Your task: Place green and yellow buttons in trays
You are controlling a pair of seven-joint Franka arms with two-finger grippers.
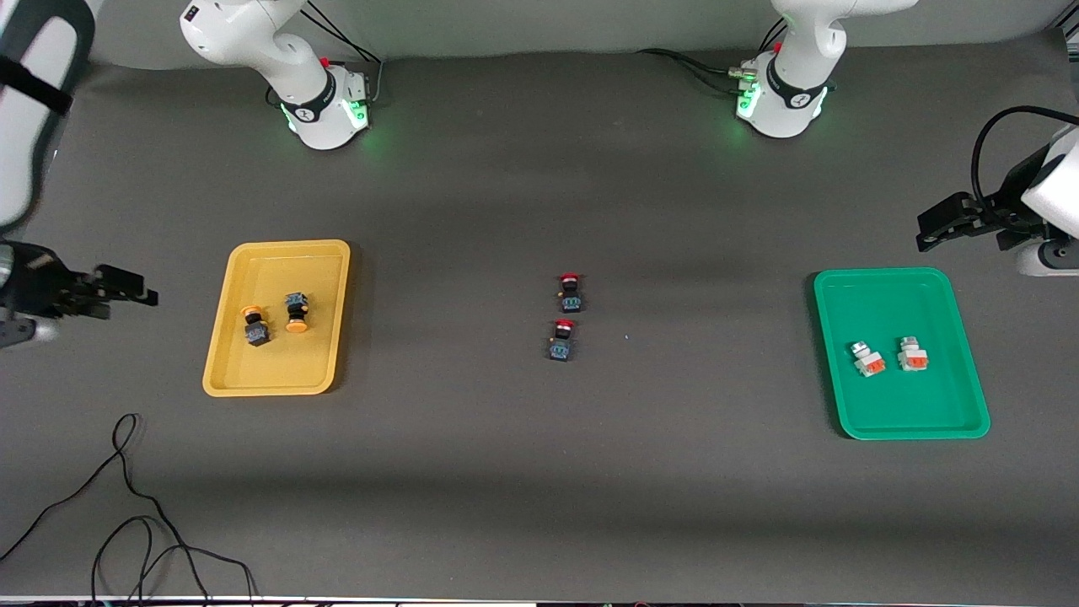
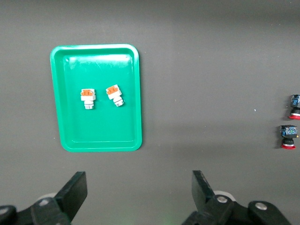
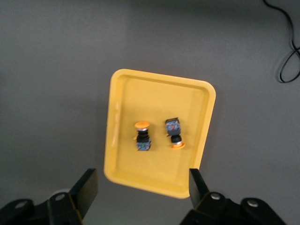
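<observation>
Your two orange-capped buttons (image 1: 274, 318) lie in the yellow tray (image 1: 278, 384), and the two white buttons (image 1: 889, 357) lie in the green tray (image 1: 915, 428). Between the trays, two red-capped switches (image 1: 566, 315) sit on the table. Your left gripper (image 1: 936, 228) and right gripper (image 1: 126, 291) hang with fingers apart and empty, each beside its tray.

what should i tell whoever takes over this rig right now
Left tool: open, empty, up past the green tray, waiting.
Right tool: open, empty, up past the yellow tray, still moving.
Two yellow-capped switches lie in the yellow tray.
Two white switches with orange blocks lie in the green tray.
Two red-capped switches sit mid-table, not part of the job.
Done: all four sorted. Left: nothing visible.
</observation>
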